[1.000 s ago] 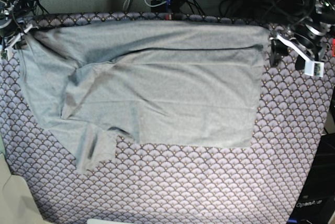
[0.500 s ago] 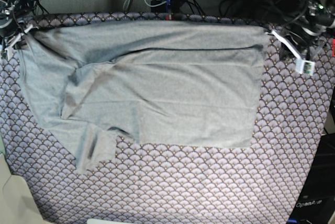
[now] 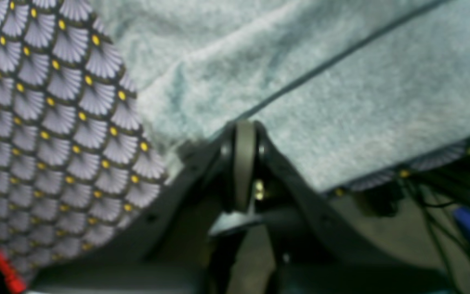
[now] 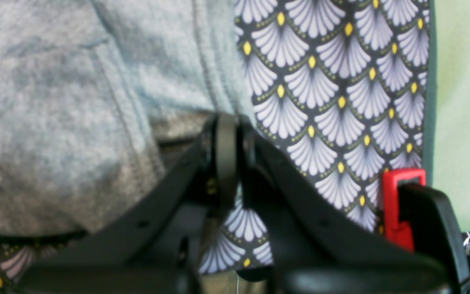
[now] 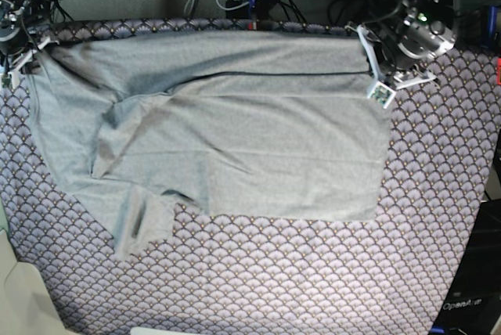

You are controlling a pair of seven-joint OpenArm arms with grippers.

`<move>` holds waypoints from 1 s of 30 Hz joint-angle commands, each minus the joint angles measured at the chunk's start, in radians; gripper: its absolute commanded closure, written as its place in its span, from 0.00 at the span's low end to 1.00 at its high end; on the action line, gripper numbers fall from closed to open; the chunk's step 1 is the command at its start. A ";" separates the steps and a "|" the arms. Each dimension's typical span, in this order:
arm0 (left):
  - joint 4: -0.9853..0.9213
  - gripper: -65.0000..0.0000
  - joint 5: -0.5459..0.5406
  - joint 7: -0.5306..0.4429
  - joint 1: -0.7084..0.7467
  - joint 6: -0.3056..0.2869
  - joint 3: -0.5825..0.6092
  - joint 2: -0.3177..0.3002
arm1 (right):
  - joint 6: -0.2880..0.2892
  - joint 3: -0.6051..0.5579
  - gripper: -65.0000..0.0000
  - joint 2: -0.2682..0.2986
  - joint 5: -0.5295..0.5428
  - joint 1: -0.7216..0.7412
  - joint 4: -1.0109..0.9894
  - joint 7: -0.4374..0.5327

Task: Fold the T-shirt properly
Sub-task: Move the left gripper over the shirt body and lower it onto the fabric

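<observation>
Both sets of jaws pinch the T-shirt (far corners) on the purple cloth

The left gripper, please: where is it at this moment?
In the base view, the left gripper is at the upper right, at the far right corner of the T-shirt, near the table cloth's back edge.

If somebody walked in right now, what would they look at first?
Probably the big grey T-shirt, spread out and partly folded over most of the purple scallop cloth. Next, the two robot grippers at its far corners: the left gripper at the corner on the base view's right, the right gripper at the crumpled corner on the view's left, both shut at the shirt's edge.
</observation>
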 commanded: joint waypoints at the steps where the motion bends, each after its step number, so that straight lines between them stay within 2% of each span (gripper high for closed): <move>1: 0.013 1.00 0.017 -0.010 -0.007 0.002 0.009 -0.008 | -0.004 0.002 1.00 0.005 -0.047 -0.011 -0.006 -0.070; 12: -0.123 1.00 0.287 -0.012 -0.035 0.002 0.144 -0.008 | -0.004 0.002 1.00 0.005 -0.047 -0.010 -0.004 -0.070; 21: -0.125 1.00 0.350 -0.012 -0.059 0.002 0.209 -0.034 | -0.004 0.002 1.00 0.005 -0.047 -0.013 -0.006 -0.070; 25: -0.096 1.00 0.347 -0.012 -0.109 0.002 0.146 -0.014 | -0.004 0.002 1.00 0.005 -0.047 -0.013 -0.007 -0.070; 30: 0.018 1.00 0.345 -0.013 -0.211 0.002 -0.063 0.112 | -0.004 0.002 1.00 0.003 -0.047 -0.014 -0.007 -0.070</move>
